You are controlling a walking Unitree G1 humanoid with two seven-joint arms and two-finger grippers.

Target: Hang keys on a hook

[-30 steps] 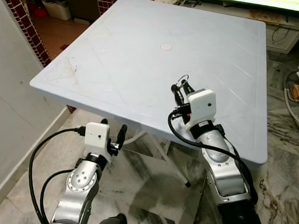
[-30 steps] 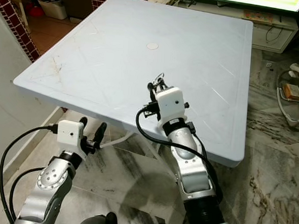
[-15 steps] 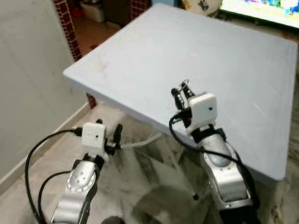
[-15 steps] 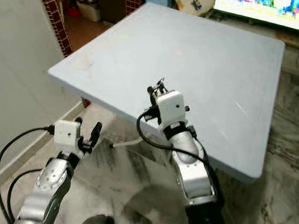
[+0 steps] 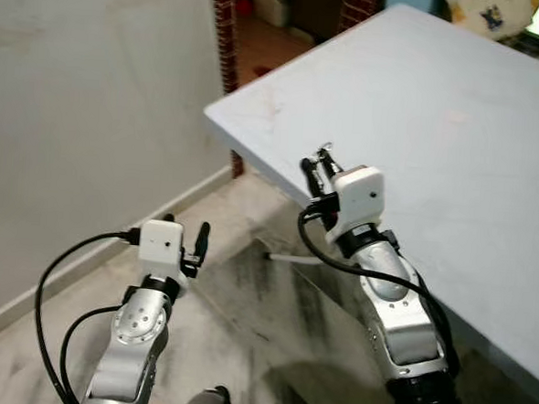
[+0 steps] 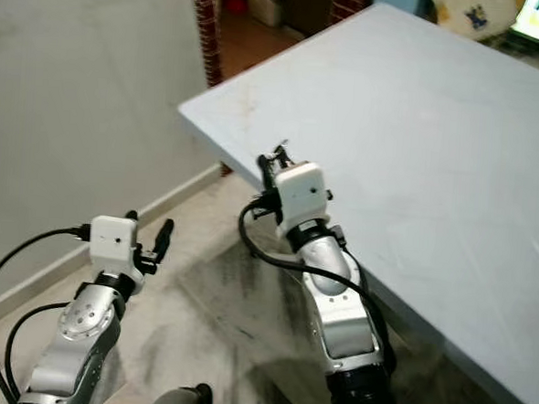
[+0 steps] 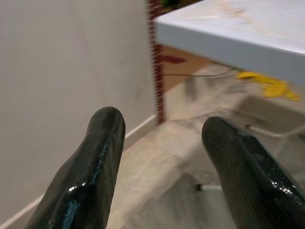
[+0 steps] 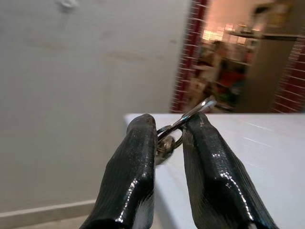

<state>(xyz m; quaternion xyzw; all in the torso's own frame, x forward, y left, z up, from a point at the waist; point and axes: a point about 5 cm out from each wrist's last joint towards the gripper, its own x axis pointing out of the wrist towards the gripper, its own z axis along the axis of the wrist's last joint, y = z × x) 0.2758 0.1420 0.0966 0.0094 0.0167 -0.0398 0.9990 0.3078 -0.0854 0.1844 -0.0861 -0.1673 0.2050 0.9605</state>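
Two right fingers [image 8: 138, 162] pinch keys [image 8: 186, 121], ring projecting beyond tips.

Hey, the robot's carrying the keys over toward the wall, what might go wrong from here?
The right gripper pinches the keys only by a thin metal edge, so they might slip out while walking. That arm passes close to the table corner and might clip it. No hook can be made out on the wall, though a small blurred bump sits high on it in the right wrist view, so aiming may be uncertain.
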